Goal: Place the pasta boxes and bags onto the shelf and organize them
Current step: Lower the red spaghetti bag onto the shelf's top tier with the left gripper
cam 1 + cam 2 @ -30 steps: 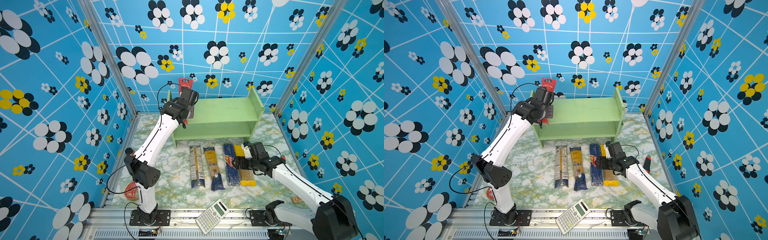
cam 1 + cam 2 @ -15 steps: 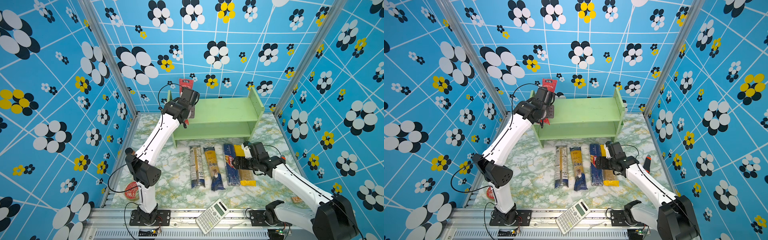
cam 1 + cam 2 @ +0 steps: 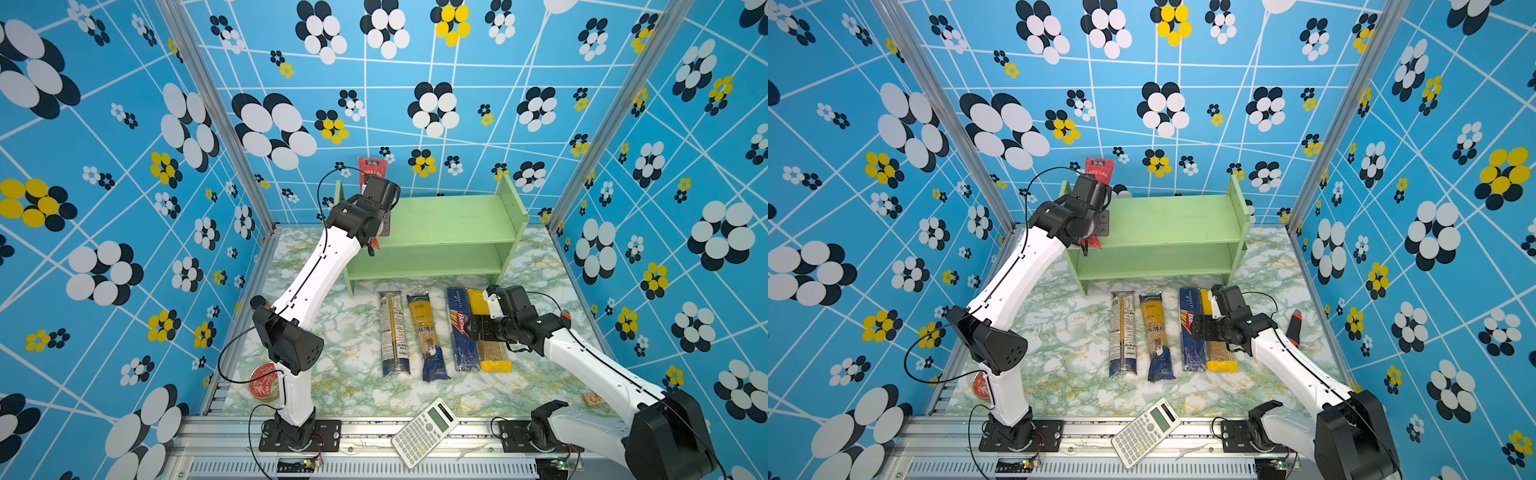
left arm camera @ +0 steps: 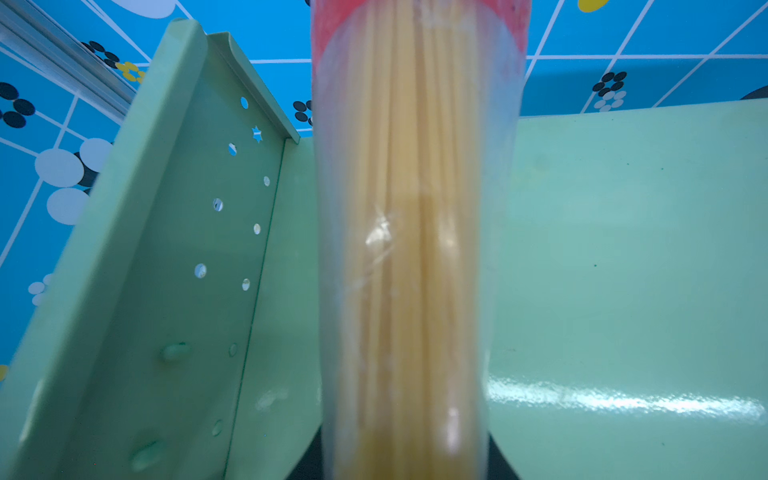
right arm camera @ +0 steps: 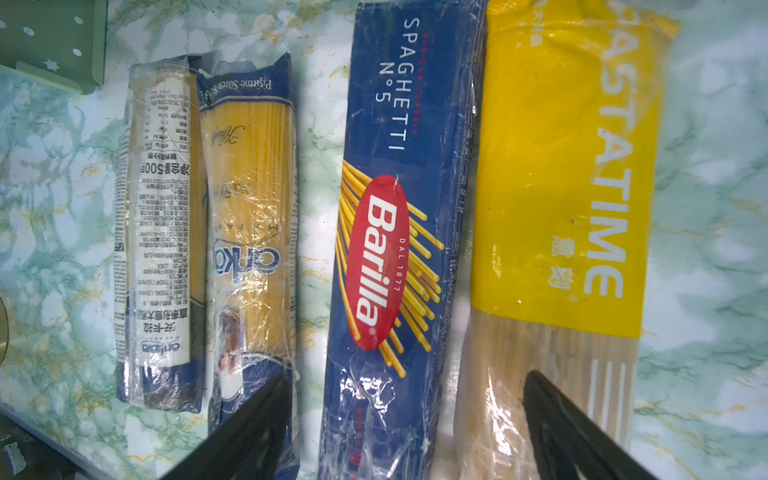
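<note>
— Pasta packs, where? Quick.
— Four lie side by side on the marble table, in front of the green shelf; the fifth, the red-ended clear bag, is up at the shelf's left end, over the top board and beside the side panel; whether it touches the board, can't tell.
— Held?
— Yes; left gripper is clenched on it; pale spaghetti shows through the plastic; the red end has Chinese print, too small to read.
— Text on the rest?
— From the right wrist view: clear/navy bag has a white label with Chinese print and "500"; yellow-navy bag, just beside it, reads "Pişirme Süresi"; dark blue Barilla box reads "SPAGHETTI N°5", "Barilla", "DAL 1877"; yellow bag, against the box, reads "PASTATIME".
— Right claw?
— Right gripper is spread wide, grasping nothing; it hangs over the Barilla box, with one finger above the yellow bag.
</note>
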Controlling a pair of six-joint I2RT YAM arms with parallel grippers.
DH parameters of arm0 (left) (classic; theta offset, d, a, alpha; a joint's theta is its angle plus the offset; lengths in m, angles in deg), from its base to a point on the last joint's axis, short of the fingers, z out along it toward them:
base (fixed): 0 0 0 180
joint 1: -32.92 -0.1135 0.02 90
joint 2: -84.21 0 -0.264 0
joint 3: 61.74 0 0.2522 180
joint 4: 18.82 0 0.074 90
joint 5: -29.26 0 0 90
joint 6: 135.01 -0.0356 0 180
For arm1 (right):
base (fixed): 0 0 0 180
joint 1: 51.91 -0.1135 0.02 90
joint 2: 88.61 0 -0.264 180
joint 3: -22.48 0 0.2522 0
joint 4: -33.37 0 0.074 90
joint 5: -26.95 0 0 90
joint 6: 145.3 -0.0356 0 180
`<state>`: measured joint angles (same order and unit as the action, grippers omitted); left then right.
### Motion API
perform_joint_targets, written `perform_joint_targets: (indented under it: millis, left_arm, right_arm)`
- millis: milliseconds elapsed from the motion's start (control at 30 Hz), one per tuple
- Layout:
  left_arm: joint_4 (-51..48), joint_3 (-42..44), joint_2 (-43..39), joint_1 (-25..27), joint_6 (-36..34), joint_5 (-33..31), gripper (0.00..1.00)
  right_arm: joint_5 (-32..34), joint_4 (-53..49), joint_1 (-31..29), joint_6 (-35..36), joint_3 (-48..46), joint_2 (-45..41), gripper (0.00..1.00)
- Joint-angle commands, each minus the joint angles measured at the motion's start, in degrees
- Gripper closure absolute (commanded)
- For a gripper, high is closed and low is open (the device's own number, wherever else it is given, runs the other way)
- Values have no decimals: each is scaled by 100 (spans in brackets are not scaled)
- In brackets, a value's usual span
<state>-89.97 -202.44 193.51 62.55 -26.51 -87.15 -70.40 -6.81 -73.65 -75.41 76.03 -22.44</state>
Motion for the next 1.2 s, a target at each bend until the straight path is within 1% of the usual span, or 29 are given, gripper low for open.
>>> perform_joint_targets:
  millis: [0,767,1133,1167]
  left_arm:
    - [576,-288,30,52,176,-162,72]
    - [472,-71,48,78,273,-268,69]
    - [650,282,-79,70,286,-259,65]
    - [654,292,-75,70,290,-259,62]
  right_arm:
    - [14,13,-40,103,-70,54,10]
    - [7,112,-41,111,-178,62,8]
    - [6,117,-41,103,-173,107,8]
    - [6,113,-41,104,-173,104,8]
